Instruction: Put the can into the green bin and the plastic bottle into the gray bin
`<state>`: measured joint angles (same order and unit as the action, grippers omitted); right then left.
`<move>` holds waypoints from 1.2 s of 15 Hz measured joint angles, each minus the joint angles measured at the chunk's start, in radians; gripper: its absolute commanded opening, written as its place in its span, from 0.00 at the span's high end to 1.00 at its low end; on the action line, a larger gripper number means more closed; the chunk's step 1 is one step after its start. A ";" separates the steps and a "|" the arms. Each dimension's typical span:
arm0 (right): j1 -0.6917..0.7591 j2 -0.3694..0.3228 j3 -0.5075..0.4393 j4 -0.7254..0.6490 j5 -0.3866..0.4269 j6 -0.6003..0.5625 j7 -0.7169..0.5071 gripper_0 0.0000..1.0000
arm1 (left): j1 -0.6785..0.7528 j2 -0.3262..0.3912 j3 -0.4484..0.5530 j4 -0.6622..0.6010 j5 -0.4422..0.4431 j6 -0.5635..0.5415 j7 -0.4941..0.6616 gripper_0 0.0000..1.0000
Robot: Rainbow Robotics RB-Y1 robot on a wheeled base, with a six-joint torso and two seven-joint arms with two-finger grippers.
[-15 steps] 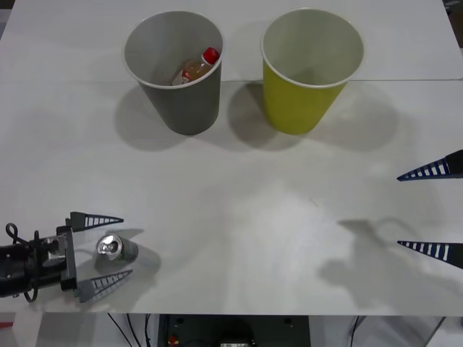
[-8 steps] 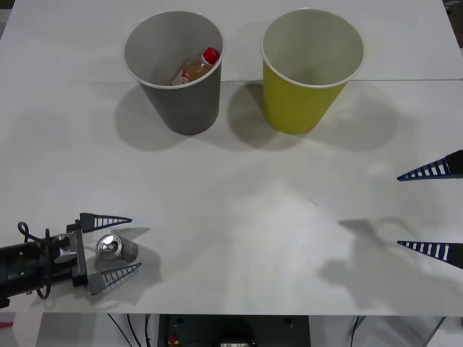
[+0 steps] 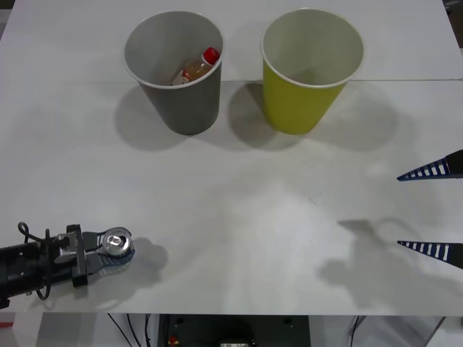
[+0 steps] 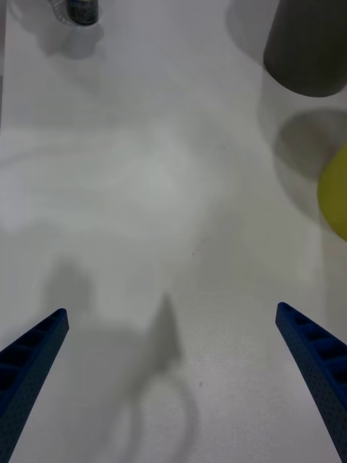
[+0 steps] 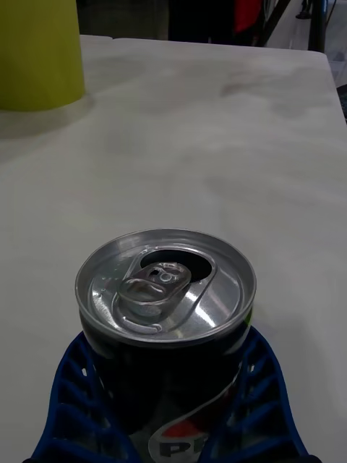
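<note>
The silver can [image 3: 116,243] is near the table's front left corner, pull-tab top up, with my left gripper [image 3: 118,250] shut on it. In the left wrist view the blue fingers [image 5: 71,394] hug both sides of the can [image 5: 166,289]. The plastic bottle [image 3: 197,67], red-capped, lies inside the gray bin [image 3: 189,108] at the back left. The green bin [image 3: 298,108] stands to its right. My right gripper [image 3: 432,210] hangs open at the right edge, holding nothing; its wrist view shows the can [image 4: 82,10] far off.
The white table [image 3: 246,210] stretches bare between the bins and the grippers. The two bins stand close side by side at the back. The front edge of the table runs just below the left gripper.
The left gripper's fingers, open around the can a second ago, have closed onto it. The right arm has not moved.
</note>
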<state>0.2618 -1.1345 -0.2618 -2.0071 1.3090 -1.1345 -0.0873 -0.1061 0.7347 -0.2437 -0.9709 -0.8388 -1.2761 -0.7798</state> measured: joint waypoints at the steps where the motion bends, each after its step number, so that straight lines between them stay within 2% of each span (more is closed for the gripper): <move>1: 0.000 0.000 0.000 0.000 0.000 0.000 0.000 0.00 | 0.000 0.000 0.000 0.000 0.001 0.000 0.003 1.00; 4: 0.000 0.000 0.000 0.000 0.000 0.000 0.000 0.00 | 0.000 0.013 0.005 -0.023 0.005 0.001 0.037 1.00; 6: 0.000 0.000 0.000 0.000 0.000 0.000 0.000 0.00 | 0.000 0.032 0.008 -0.068 0.002 0.004 0.123 1.00; 8: 0.000 0.000 0.000 0.000 0.000 0.000 0.000 0.00 | 0.002 0.053 0.027 -0.139 -0.051 0.040 0.203 1.00; 12: 0.000 0.000 0.000 0.000 0.000 0.000 0.000 0.00 | 0.060 0.073 0.165 -0.379 -0.305 0.102 0.434 1.00; 15: 0.000 0.000 0.000 0.000 0.000 0.000 0.000 0.00 | 0.133 0.072 0.305 -0.642 -0.548 0.104 0.706 1.00; 18: 0.000 0.000 0.000 0.000 0.000 0.000 0.000 0.00 | 0.151 0.072 0.366 -0.796 -0.696 0.103 0.924 1.00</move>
<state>0.2618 -1.1345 -0.2618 -2.0073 1.3090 -1.1345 -0.0873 0.0445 0.8065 0.1220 -1.7668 -1.5353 -1.1732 0.1442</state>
